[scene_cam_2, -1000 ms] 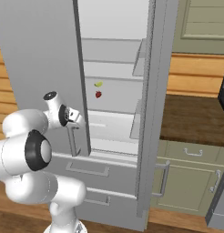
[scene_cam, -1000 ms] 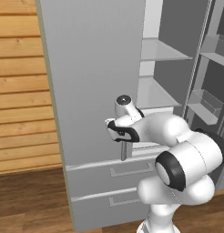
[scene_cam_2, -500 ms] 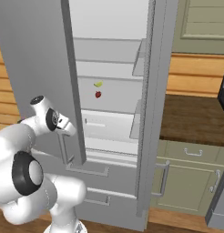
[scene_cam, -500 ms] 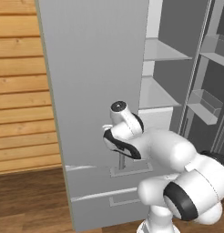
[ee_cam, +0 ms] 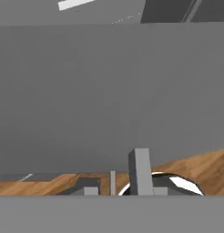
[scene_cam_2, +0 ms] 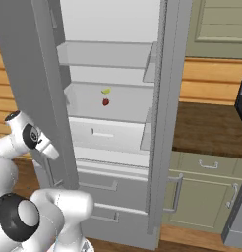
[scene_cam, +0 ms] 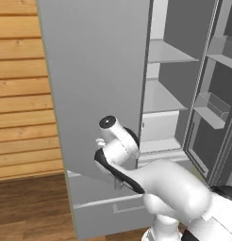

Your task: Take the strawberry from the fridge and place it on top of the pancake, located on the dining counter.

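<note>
Right now the tall light-grey French-door fridge [scene_cam_2: 157, 123] stands with its left door [scene_cam: 96, 84] swung partly open, and the white robot arm's two-finger gripper [scene_cam: 119, 181] sits low against the outer face of that door, near its bottom edge. From the hand camera, a slim grey bar [ee_cam: 140, 170] rises between the finger tips, probably the door handle, but whether the jaws are clamped on it or loose around it cannot be told.

Inside, on a pale grey shelf [scene_cam_2: 118, 106], lies the tiny red strawberry [scene_cam_2: 105, 102], with a small yellow-green fruit [scene_cam_2: 106, 91] just beside it, a little further back. Below the shelf is a pale inner drawer [scene_cam_2: 108, 135], and lower still two outer drawers [scene_cam_2: 101, 184] with bar handles.

Several things could go wrong. The arm is on the outside of the left door, so that door stands between the gripper and the strawberry; swinging straight in would strike the door edge. The two fruits lie close together, so a careless reach could grab or knock the wrong one. The berry is far smaller than the hand and could roll or be squashed.

To the right stand pale green kitchen cabinets [scene_cam_2: 206, 197] under a dark brown counter [scene_cam_2: 211, 128], and wooden plank walling [scene_cam: 21, 94] lies to the left.
</note>
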You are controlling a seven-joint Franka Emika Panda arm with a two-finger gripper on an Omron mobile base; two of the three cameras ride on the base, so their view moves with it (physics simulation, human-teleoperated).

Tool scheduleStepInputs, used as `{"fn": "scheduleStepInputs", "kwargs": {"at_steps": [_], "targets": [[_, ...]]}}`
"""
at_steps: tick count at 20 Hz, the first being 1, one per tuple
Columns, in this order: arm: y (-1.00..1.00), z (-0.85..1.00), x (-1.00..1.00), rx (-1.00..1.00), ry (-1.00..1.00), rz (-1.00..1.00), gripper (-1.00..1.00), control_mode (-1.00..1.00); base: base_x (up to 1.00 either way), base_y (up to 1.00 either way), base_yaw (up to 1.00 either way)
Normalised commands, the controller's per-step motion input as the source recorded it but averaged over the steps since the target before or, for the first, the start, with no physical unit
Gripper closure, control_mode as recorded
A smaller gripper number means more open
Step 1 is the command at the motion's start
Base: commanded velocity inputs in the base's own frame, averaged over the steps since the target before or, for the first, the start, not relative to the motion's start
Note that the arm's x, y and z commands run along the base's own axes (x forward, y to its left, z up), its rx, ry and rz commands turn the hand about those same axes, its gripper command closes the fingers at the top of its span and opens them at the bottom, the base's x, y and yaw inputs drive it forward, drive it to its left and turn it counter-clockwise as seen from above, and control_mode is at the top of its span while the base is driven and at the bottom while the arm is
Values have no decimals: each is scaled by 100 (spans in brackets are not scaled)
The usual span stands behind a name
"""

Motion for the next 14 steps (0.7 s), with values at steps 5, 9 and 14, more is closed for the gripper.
{"fn": "scheduleStepInputs", "kwargs": {"at_steps": [5, 9, 14], "targets": [[83, -7, -66, 0, -1, -19, -100, -100, 0, 0, 0], [70, 2, -43, -8, 0, -15, -100, -100, 0, 0, 0], [32, 38, -21, -9, 0, -14, -100, -100, 0, 0, 0]]}}
